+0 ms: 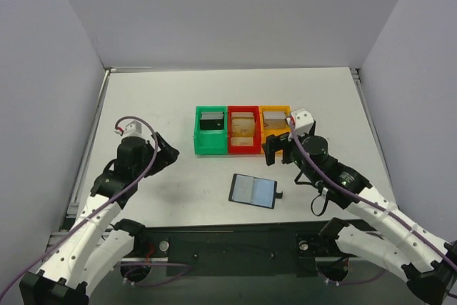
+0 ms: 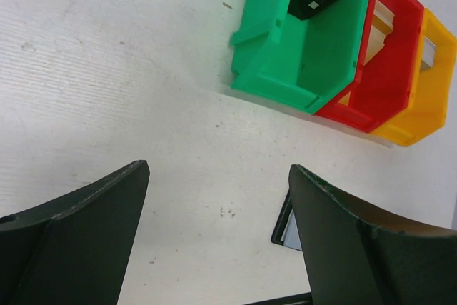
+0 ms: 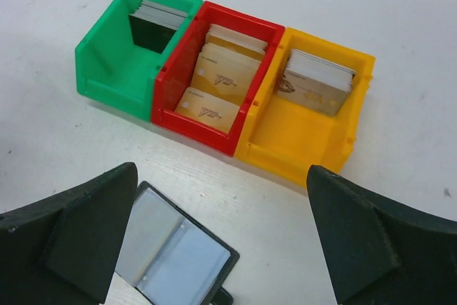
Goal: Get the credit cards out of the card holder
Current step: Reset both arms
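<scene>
The card holder (image 1: 253, 191) lies open and flat on the white desk (image 1: 157, 98), nearest the arm bases, pale panels up. Whether cards sit behind them is hard to make out. The left wrist view catches only its corner, cut off by a finger. The left claw (image 2: 218, 176) and right claw (image 3: 221, 176) hang released, gripping nothing. Beyond stand the green bin (image 3: 107, 69), red bin (image 3: 171, 91) and orange bin (image 3: 285, 141), holding cards whose print is too small to read.

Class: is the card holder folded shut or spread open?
Spread open: the card holder lies flat, both pale panels showing side by side.
</scene>
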{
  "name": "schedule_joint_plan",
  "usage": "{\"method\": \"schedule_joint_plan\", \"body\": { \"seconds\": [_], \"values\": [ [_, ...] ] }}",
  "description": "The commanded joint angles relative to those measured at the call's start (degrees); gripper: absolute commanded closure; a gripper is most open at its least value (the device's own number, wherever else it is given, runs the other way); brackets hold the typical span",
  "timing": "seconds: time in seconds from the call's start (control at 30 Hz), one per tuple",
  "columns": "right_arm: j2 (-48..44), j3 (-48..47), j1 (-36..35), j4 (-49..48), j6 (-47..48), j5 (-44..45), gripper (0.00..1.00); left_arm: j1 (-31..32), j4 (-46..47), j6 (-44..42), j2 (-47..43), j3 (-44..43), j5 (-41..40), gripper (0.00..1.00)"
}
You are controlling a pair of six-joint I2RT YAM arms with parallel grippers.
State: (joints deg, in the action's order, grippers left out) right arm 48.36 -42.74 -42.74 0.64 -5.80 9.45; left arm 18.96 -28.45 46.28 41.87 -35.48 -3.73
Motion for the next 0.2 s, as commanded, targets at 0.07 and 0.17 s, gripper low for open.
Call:
{"method": "schedule_joint_plan", "body": {
  "seconds": [0.07,0.17],
  "values": [
    [-5.1,2.4,-0.2,6.6,-9.0,7.5,0.0,-0.3,-0.7,-7.3,1.2,-1.8,0.0,0.13],
    [-6.4,2.1,-0.2,7.7,-11.1,6.8,0.0,-0.3,0.1,-7.7,-1.9,-1.3,-0.4,0.12]
  ]
}}
